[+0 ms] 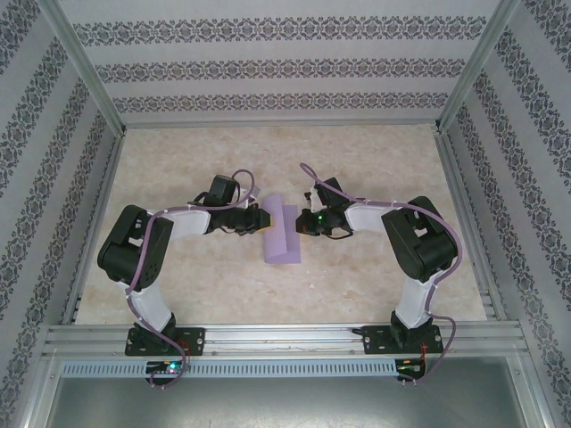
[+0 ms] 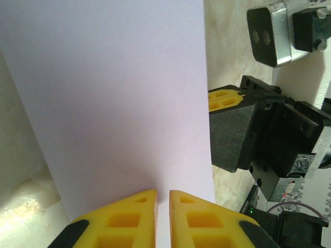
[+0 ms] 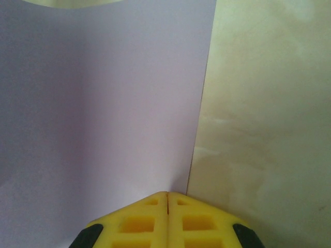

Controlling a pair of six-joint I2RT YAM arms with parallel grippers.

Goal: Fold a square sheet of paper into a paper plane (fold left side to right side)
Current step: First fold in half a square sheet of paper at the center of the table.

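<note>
At the near edge of the counter (image 1: 268, 152), the two arms are bolted onto a metal rail (image 1: 285, 337). Both arms bend in toward the middle, and their tips almost meet there.

The left gripper (image 1: 261, 218) comes in from the left. In the left wrist view its yellow fingers (image 2: 139, 219) are very close together, with just a thin slit between them. The square sheet of paper (image 1: 285, 234) shows through that slit, and the left gripper is not yet pinched on the paper.

The right gripper (image 1: 304, 223) comes in from the right. In the right wrist view its yellow fingers (image 3: 139, 222) are pressed tight together. Their tip sits right at the edge of the paper, partway along it. I cannot tell if it is pinching the paper or only touching it.

The paper is light purple and plain. It sits in the middle of the counter, between the two grippers. From above it looks long and narrow and bent along its length, with a lighter strip and a darker strip side by side. Both wrist views look along the flat purple sheet, with the pale, stone-patterned counter next to it.

Farther back the counter is bare. Walls with dark flowery stripes (image 1: 285, 67) stand behind it and along both sides.
</note>
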